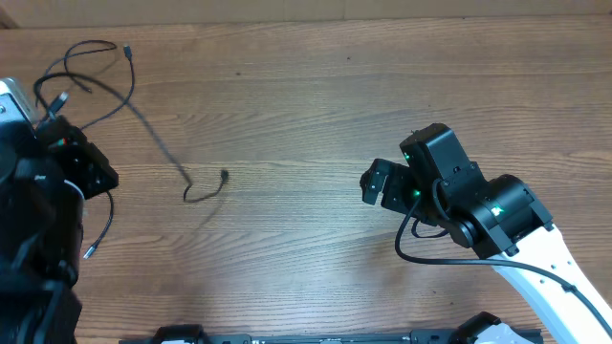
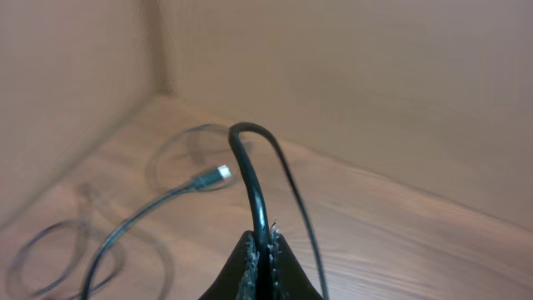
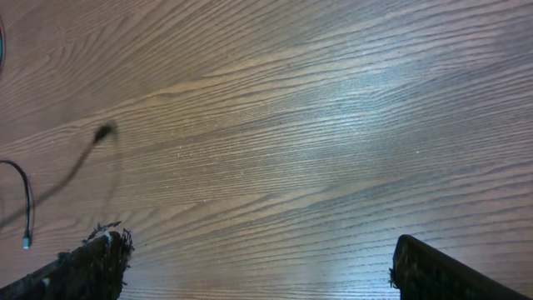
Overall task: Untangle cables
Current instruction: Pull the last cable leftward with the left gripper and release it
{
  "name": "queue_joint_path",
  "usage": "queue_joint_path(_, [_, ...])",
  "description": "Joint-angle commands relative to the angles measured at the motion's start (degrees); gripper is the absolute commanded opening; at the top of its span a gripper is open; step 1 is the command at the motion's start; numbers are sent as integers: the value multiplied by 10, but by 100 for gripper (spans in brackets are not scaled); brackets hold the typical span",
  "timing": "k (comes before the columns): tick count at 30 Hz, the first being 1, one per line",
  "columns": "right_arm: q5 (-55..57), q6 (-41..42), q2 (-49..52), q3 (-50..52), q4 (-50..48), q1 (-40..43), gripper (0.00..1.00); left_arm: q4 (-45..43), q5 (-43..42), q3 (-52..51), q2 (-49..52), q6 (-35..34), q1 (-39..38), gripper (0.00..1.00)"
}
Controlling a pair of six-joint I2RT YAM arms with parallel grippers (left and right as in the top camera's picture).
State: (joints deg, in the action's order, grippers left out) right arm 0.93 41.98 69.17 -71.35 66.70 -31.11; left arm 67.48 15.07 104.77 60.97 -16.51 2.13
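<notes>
Evidently the cables [image 2: 252, 185] are light, thin and limp, so they will sag and drag when lifted. They lie looped near the far left corner of the tabletop [image 1: 306, 96], with one strand reaching toward the middle. The left pincer [image 2: 262, 246] is clamped on one of them, while the right pincer [image 1: 375, 183] gapes empty. A hold near a plug [image 2: 223, 172] looks surest.

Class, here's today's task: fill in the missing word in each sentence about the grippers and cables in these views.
1. The left gripper is ____ on a cable.
2. The right gripper is ____ and holds nothing.
3. In the overhead view, the cables lie mostly on the robot's ____ side.

Missing words: shut; open; left.
</notes>
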Motion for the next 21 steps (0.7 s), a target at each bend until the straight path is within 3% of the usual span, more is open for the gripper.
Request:
queue_joint_path(1, [9, 0, 0, -10, -2, 2, 100, 2, 194, 4, 26, -50, 2, 5])
queue_joint_path(2, [9, 0, 0, -10, -2, 2, 100, 2, 253, 4, 31, -69, 2, 6])
queue_joint_path(4, [9, 0, 0, -10, -2, 2, 100, 2, 281, 4, 36, -88, 3, 7])
queue_joint_path(8, [9, 0, 0, -10, -2, 2, 100, 2, 281, 4, 54, -142, 61, 6])
queue_joint_path(16, [9, 0, 0, -10, -2, 2, 100, 37, 211, 4, 99, -198, 213, 5])
queue_joint_path(21, [9, 0, 0, -10, -2, 2, 100, 2, 51, 4, 120, -209, 237, 4])
